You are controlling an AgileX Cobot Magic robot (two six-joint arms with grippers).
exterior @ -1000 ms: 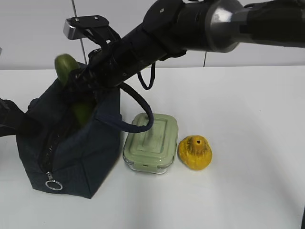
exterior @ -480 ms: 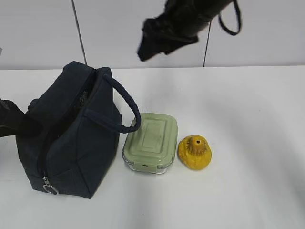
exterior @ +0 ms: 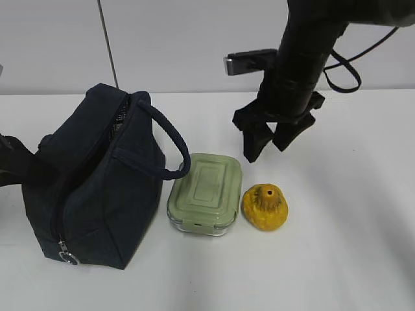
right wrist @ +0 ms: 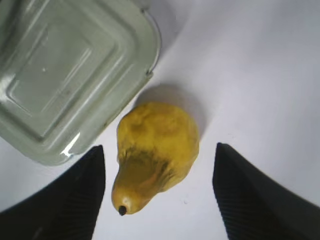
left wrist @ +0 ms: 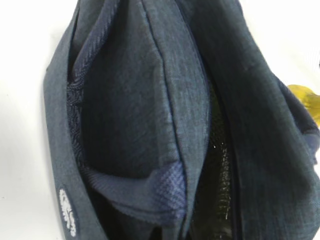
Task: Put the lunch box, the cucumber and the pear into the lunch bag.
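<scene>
Swung away from the lunch bag within 1 second, the right gripper now hangs with fingers spread and empty above the pear, which lies on the table touching the lunch box. No cucumber shows now, so it is probably inside the bag. With 2 items left, the pear looks next; the left gripper is shut at the bag's left side.
</scene>
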